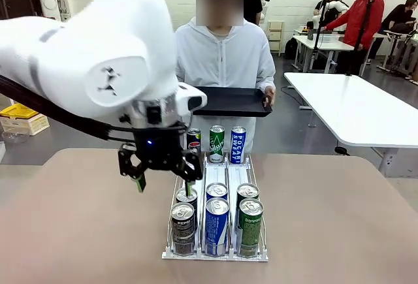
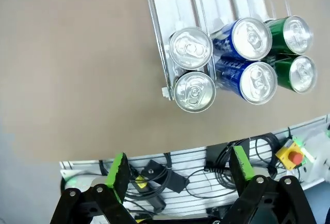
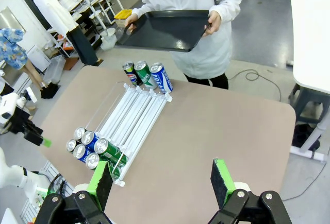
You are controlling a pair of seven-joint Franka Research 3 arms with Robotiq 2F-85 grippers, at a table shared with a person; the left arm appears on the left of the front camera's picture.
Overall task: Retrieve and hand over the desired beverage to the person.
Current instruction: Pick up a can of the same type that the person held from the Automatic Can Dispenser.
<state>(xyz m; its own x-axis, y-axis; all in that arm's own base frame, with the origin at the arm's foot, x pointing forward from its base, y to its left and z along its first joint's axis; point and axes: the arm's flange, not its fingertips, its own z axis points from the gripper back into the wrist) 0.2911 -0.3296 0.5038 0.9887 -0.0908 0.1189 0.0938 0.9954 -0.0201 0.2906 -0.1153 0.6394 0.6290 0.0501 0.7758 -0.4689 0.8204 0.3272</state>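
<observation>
Beverage cans stand in a white wire rack point(image 1: 171, 232). Its near end holds black point(image 1: 183, 222), blue point(image 1: 217, 224) and green point(image 1: 250, 222) cans in two rows. A black, a green point(image 1: 217, 142) and a blue can stand at the far end. Which one is wanted I cannot tell. My left gripper point(image 1: 164, 185) hangs open over the rack's left lane, holding nothing. In the left wrist view it point(image 2: 179, 168) is above the near table edge, short of the silver-topped cans point(image 2: 194, 91). My right gripper point(image 3: 161, 183) is open high above the table. The person point(image 1: 225, 55) holds a black tray point(image 1: 232, 101).
The rack's middle lanes point(image 3: 135, 112) are bare between the two groups of cans. A white table point(image 1: 359, 108) stands at the back right and a yellow bin point(image 1: 19, 115) on the left. Cables and a red stop button point(image 2: 294, 157) lie below the near table edge.
</observation>
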